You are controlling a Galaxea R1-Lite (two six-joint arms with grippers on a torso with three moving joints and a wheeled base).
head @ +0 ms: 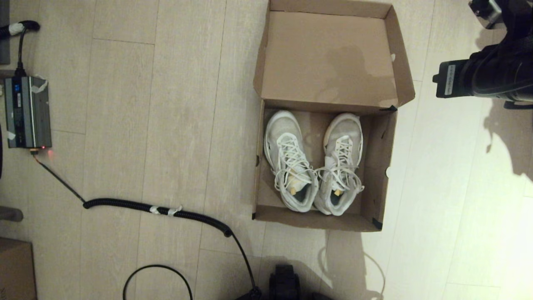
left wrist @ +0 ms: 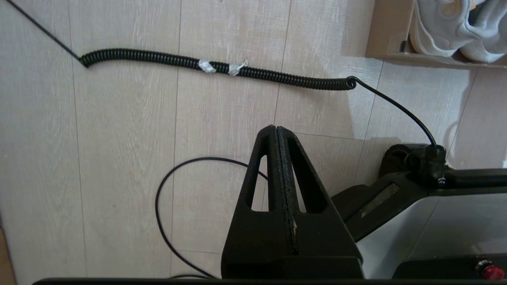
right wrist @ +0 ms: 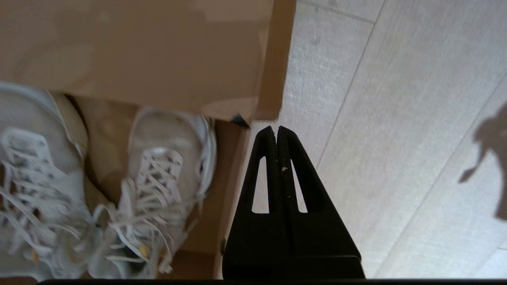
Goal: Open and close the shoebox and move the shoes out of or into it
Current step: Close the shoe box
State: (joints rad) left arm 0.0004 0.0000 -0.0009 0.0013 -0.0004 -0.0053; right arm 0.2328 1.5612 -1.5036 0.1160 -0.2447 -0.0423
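Your right gripper (right wrist: 276, 132) has its fingers pressed flat together and holds nothing; it hangs above the floor (head: 175, 125) just outside the shoebox's right wall, near the corner where the lid hinges. You see that arm at the right edge of the head view. The shoebox (head: 381, 166) sits open on the floor, its lid (head: 329, 58) folded back on the far side. Both shoes (head: 291, 162) lie inside, side by side, toes toward the lid, heels almost touching. Your left gripper (left wrist: 277, 132) is also closed and empty, parked high near the robot's base, above a coiled cable (left wrist: 222, 69) on the floor.
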